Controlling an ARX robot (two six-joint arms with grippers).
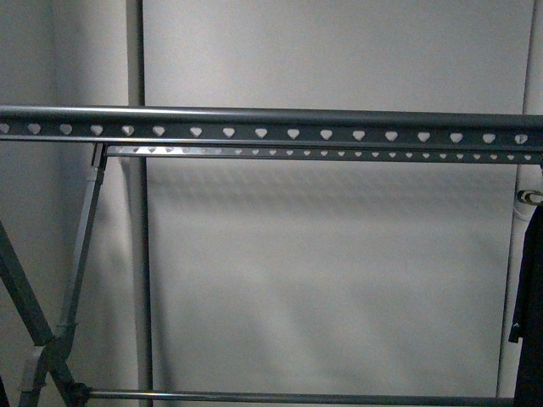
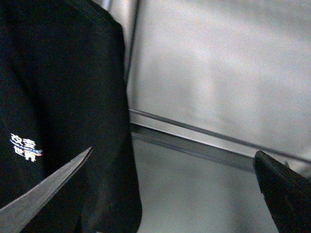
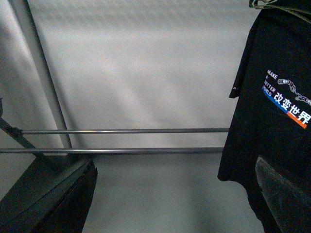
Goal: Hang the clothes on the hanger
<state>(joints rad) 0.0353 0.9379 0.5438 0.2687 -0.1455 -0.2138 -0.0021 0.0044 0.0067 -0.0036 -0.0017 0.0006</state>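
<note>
The grey rack's rail [image 1: 271,125], with its row of heart holes, crosses the front view; crossed legs stand at the left. Neither gripper shows there. In the right wrist view a black T-shirt [image 3: 272,136] with a white, blue and red print hangs under a wire hanger [image 3: 272,5]. My open right gripper [image 3: 175,165] is empty, one finger [image 3: 284,194] in front of the shirt's hem. In the left wrist view a black T-shirt [image 2: 63,97] with a small white, blue and red print fills one side. My open left gripper [image 2: 174,153] is empty beside it. I cannot tell whether they are one shirt.
A dark garment [image 1: 530,322] with a tiny white mark hangs at the right edge of the front view. A second punched rail [image 1: 322,153] runs behind the first. Two low cross bars [image 3: 121,141] and a rack bar [image 2: 194,143] stand before a pale wall.
</note>
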